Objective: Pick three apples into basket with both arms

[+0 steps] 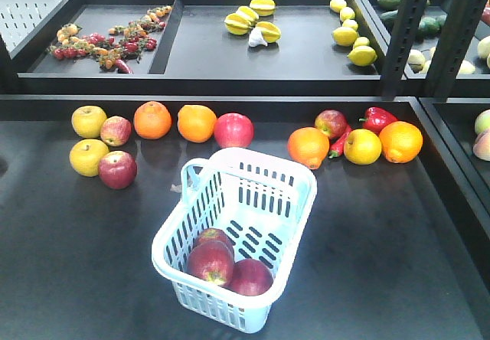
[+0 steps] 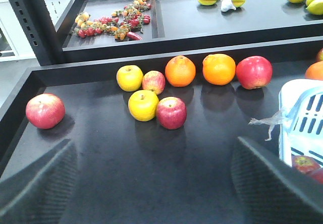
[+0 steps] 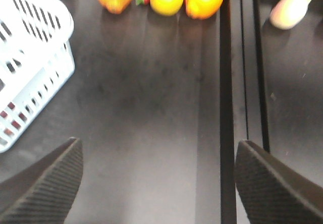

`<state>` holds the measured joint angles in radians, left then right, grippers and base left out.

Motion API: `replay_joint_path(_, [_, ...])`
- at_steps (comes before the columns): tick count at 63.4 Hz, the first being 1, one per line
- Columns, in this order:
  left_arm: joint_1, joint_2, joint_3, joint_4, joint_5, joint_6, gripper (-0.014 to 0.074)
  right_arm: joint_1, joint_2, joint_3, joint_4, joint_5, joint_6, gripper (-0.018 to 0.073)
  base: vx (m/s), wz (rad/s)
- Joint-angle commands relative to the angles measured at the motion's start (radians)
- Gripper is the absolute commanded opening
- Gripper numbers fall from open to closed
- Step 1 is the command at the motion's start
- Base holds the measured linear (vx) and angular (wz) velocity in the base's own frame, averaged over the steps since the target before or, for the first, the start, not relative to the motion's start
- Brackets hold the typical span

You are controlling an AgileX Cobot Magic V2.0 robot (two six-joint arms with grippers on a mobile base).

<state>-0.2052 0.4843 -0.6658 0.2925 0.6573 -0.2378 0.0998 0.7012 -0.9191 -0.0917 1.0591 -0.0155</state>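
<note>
The pale blue-white basket (image 1: 260, 158) stands at the table's front middle. Three dark red apples lie in its near end: one in front (image 1: 210, 262), one to its right (image 1: 250, 277) and one behind (image 1: 214, 237). Neither arm shows in the front view. In the left wrist view my left gripper (image 2: 154, 148) is open over bare table, left of the basket (image 2: 303, 113), with nothing between its fingers (image 2: 40, 183). My right gripper (image 3: 159, 143) is also open and empty, over bare table to the right of the basket (image 3: 30, 57).
More fruit lies along the back of the table: red apples (image 1: 117, 169) (image 1: 233, 130), yellow apples (image 1: 89, 157), oranges (image 1: 152, 119) and a red pepper (image 1: 378, 117). Another red apple (image 2: 45, 110) sits far left. A raised shelf (image 1: 230, 83) runs behind, and a table edge (image 3: 225, 108) on the right.
</note>
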Motion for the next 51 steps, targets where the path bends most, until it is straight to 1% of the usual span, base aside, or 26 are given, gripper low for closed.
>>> replay_joint_path(1, [-0.001, 0.006, -0.026, 0.011, -0.062, -0.008, 0.0589, -0.008, -0.025, -0.028, -0.014, -0.048, -0.001, 0.0582, 0.0, 0.0])
replay_joint_path(51, [-0.001, 0.006, -0.026, 0.011, -0.062, -0.008, 0.0589, -0.008, -0.036, -0.028, -0.014, -0.042, -0.001, 0.058, 0.0, 0.0])
